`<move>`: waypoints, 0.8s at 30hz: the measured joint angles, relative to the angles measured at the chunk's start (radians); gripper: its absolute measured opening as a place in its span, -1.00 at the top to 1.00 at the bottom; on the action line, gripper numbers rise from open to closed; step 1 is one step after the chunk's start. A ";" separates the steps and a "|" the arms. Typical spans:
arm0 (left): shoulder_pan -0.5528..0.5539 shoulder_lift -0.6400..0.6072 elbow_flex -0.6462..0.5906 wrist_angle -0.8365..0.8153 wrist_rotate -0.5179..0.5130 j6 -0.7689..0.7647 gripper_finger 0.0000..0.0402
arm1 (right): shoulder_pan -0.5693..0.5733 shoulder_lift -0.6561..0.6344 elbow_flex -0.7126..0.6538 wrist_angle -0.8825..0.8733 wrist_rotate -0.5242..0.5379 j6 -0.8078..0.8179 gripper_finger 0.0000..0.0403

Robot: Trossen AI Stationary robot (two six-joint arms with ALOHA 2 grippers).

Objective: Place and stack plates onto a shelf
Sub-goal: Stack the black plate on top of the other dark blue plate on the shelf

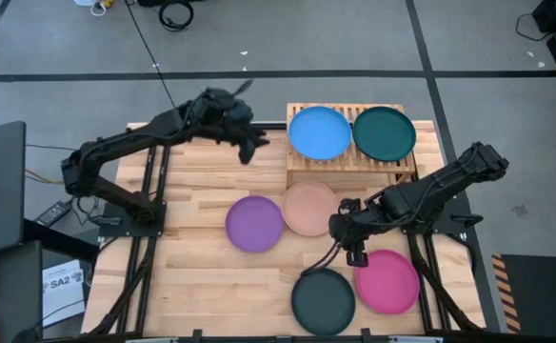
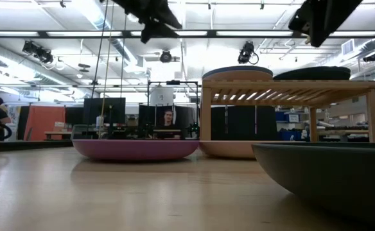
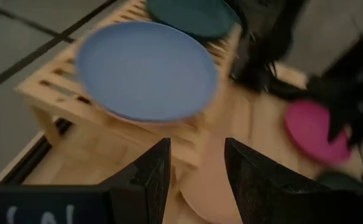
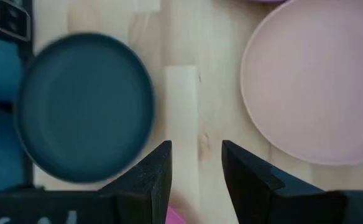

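Note:
The light-wood shelf (image 1: 349, 164) stands at the table's far side. A blue plate (image 1: 319, 132) and a dark teal plate (image 1: 384, 132) rest flat on its slatted top, side by side. On the table lie a purple plate (image 1: 255, 223), a peach plate (image 1: 309, 208), a black plate (image 1: 323, 301) and a magenta plate (image 1: 387, 282). My left gripper (image 1: 249, 146) hovers open just left of the shelf, and its wrist view shows the blue plate (image 3: 147, 70) ahead. My right gripper (image 1: 339, 227) is open and empty above the bare wood between the peach plate (image 4: 315, 81) and the black plate (image 4: 85, 106).
The shelf (image 2: 290, 86) is raised on legs, and the peach plate (image 2: 229, 149) lies just in front of them. The black plate (image 2: 329, 173) lies near the table's near edge. Bare planks (image 1: 192, 276) lie at the table's near left. People sit in the room beyond.

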 joint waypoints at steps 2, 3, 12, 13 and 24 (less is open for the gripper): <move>-0.044 -0.011 -0.013 -0.011 -0.005 0.054 0.22 | 0.009 0.000 0.000 0.031 0.000 0.029 0.28; -0.066 -0.017 -0.023 -0.018 -0.005 0.077 0.22 | 0.014 0.000 0.000 0.042 0.000 0.044 0.28; -0.205 -0.027 -0.148 0.034 -0.003 0.151 0.22 | 0.076 0.001 0.000 0.098 0.040 0.199 0.28; -0.213 -0.027 -0.167 0.050 -0.003 0.157 0.22 | 0.084 0.001 0.000 0.096 0.052 0.220 0.28; -0.294 -0.026 -0.422 0.327 -0.003 0.135 0.22 | 0.196 0.001 0.000 0.155 0.167 0.420 0.28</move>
